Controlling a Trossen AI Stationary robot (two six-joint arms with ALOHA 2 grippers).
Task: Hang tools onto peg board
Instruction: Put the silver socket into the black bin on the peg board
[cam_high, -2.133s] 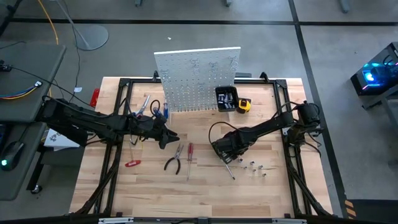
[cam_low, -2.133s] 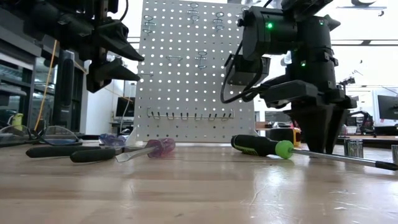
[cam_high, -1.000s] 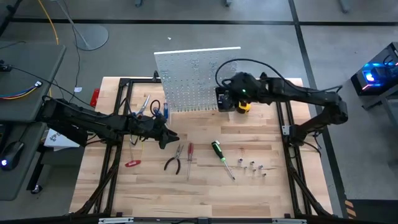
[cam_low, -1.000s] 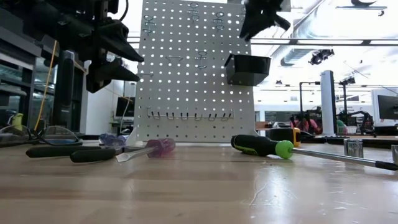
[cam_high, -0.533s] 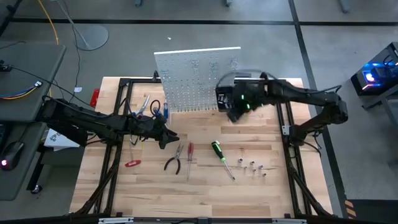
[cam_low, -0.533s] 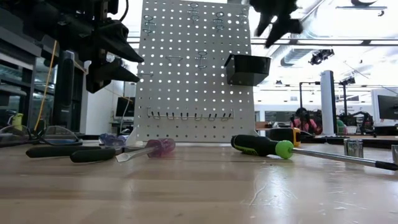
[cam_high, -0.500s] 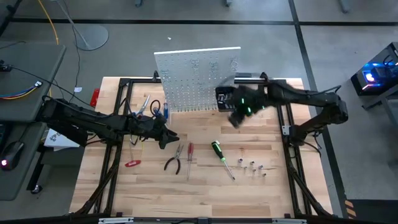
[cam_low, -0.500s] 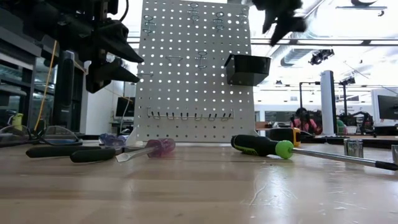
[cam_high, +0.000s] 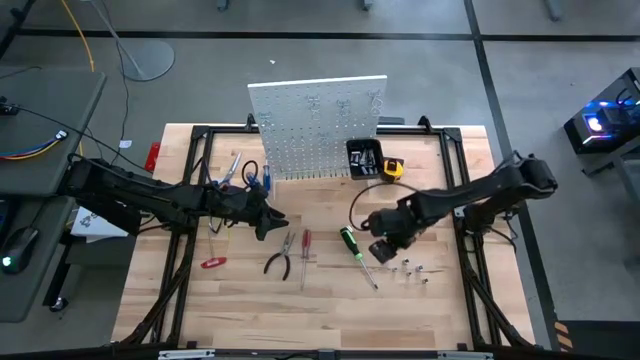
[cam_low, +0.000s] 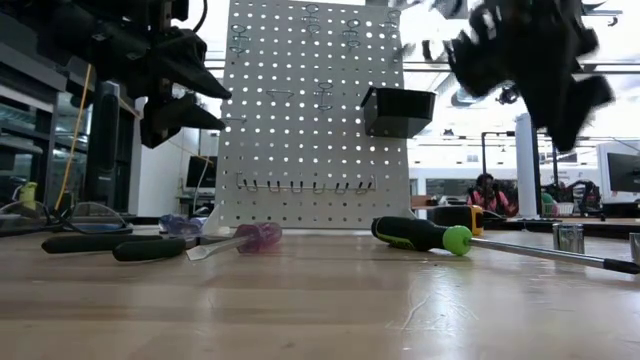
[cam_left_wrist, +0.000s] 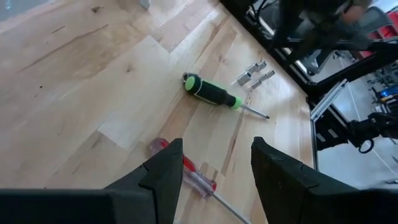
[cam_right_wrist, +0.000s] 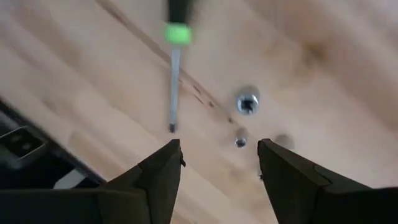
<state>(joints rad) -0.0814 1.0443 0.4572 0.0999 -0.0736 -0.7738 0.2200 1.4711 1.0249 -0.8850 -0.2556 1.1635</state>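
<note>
The white peg board (cam_high: 318, 125) stands upright at the table's far side, with a black bin (cam_high: 363, 158) on its right part. The green-black screwdriver (cam_high: 355, 252) lies flat on the table, and so do the red screwdriver (cam_high: 306, 248), the pliers (cam_high: 279, 260) and the red T-handle hex key. More tools (cam_high: 248, 174) lie by the board's left foot. My right gripper (cam_right_wrist: 219, 168) is open and hovers above the screwdriver's shaft (cam_right_wrist: 174, 87), blurred in the low view. My left gripper (cam_left_wrist: 217, 168) is open and waits in the air left of the pliers.
Several small metal sockets (cam_high: 407, 267) lie just right of the green-black screwdriver, under my right gripper. A yellow tape measure (cam_high: 392, 169) sits beside the bin. The black metal frame (cam_high: 463, 200) borders the table. Bare wood lies along the near edge.
My right arm has swung away from the black bin on the peg board, toward the table's near edge and down, and now hovers over the green-black screwdriver and the sockets. The tools on the table have not moved.
</note>
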